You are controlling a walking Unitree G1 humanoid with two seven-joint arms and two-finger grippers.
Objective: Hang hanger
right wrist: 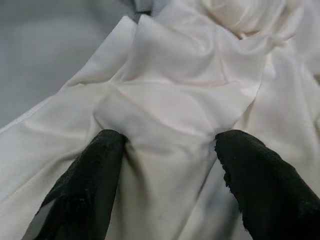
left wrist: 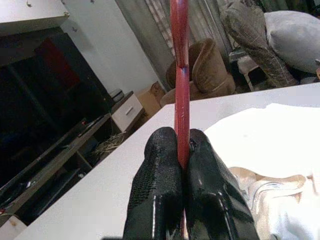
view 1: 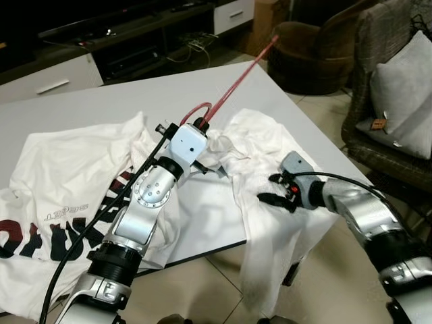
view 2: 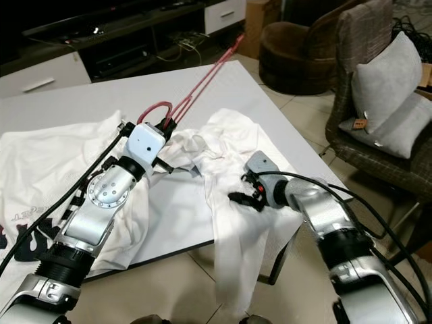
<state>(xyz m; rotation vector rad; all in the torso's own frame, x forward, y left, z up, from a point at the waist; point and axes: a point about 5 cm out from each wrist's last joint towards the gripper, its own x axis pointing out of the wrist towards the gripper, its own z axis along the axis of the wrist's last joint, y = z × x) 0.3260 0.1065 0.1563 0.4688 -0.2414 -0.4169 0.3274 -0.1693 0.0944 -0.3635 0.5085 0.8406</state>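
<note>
right claw [view 1: 275, 188], fingers apart, is pressing the white shirt [view 1: 270, 152] on the worktop [view 1: 101, 101]; left claw [left wrist: 182, 150] is clamping the red hanger [view 1: 233, 84], probably threading it in next.

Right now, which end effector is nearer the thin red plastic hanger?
Left. The left end effector is shut on the red plastic hanger; the right end effector is apart, open over the white shirt.

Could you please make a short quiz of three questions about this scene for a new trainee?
1. True or false: the left gripper is shut on the red hanger.
2. What do the right gripper's open fingers press on: A) pillow, B) white shirt, C) cable?
3. Fill in: both shirts lie on a white ____.

Key: 1 true; 2 B; 3 table.
</note>
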